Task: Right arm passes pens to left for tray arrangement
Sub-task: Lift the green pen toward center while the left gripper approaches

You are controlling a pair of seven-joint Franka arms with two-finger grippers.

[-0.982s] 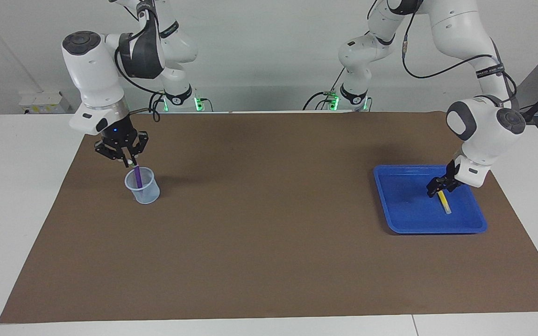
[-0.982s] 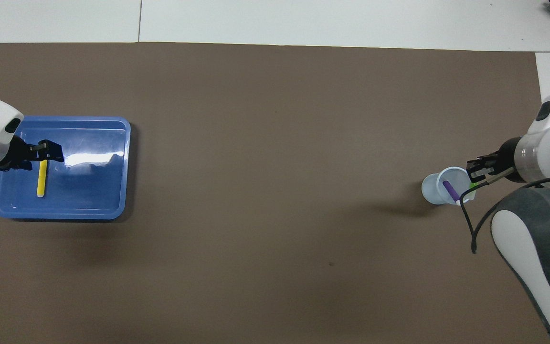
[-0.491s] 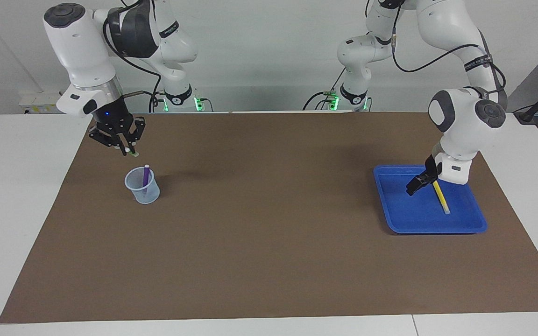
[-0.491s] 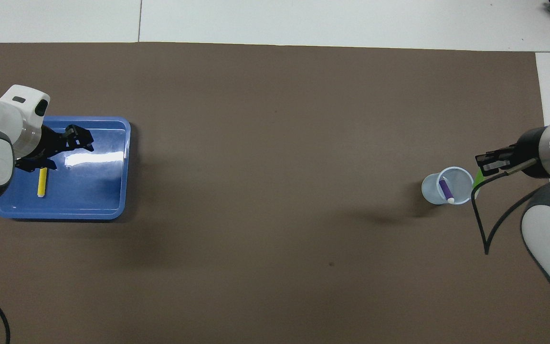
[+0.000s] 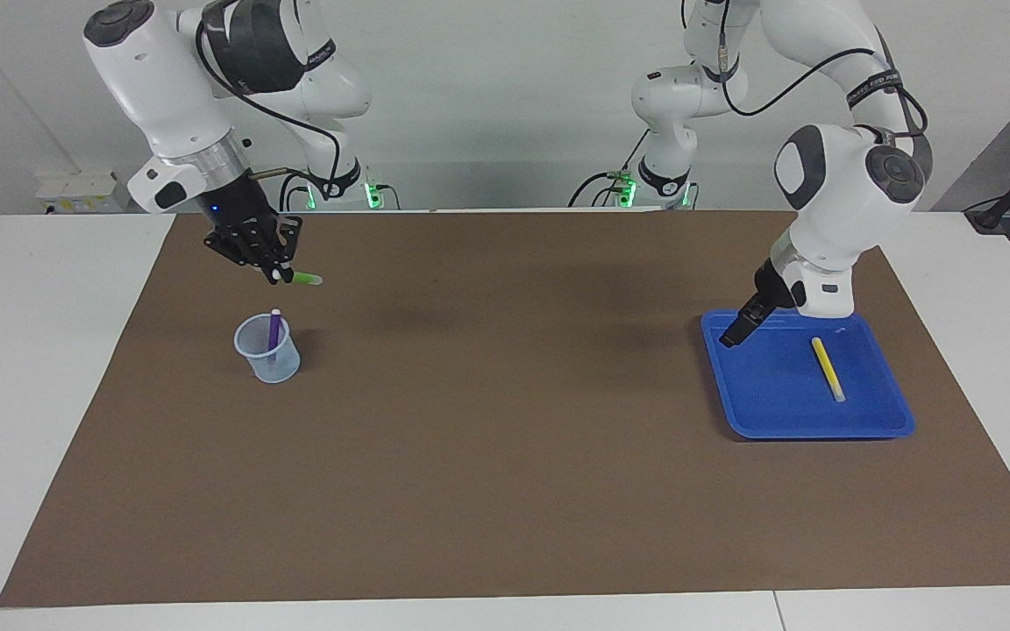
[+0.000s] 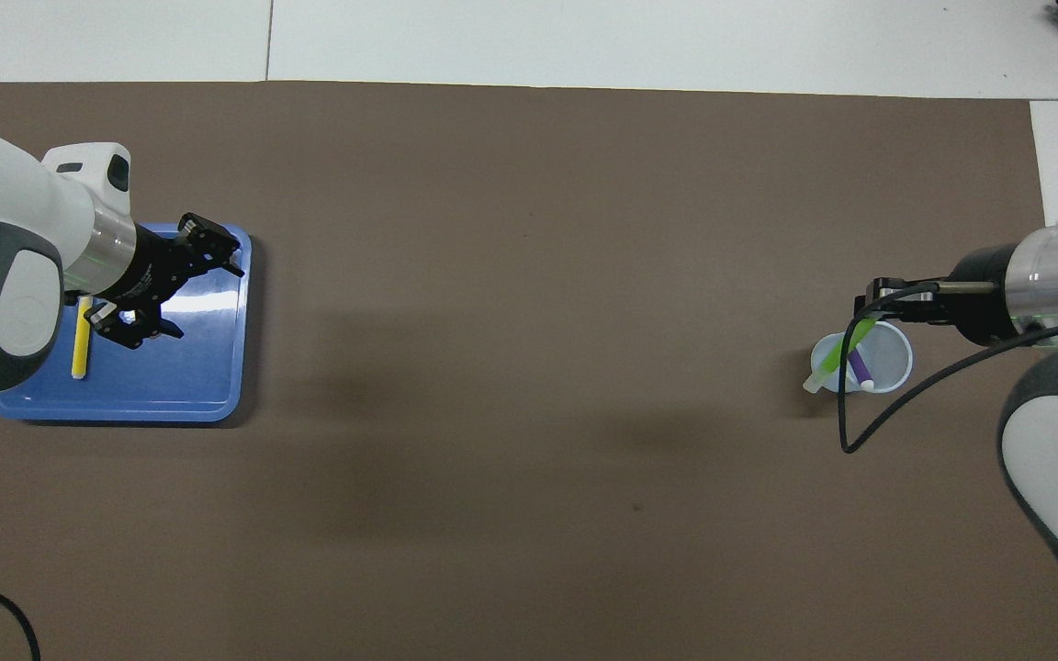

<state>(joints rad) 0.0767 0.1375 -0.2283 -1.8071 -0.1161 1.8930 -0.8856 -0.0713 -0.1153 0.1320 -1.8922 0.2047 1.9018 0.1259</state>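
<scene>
So here we've got the right gripper (image 5: 275, 271) up in the air over the mat (image 5: 505, 491), clamped on the green pen (image 5: 303, 278), which sticks out nearly level above the cup (image 5: 268, 349). The purple pen (image 5: 274, 329) stands leaning inside that cup at the right arm's end of the table. At the left arm's end, we see the yellow pen (image 5: 828, 368) lying flat in the blue tray (image 5: 755, 412). The left gripper (image 5: 733, 333) hangs over the tray's corner with its fingers spread, nothing in them.
</scene>
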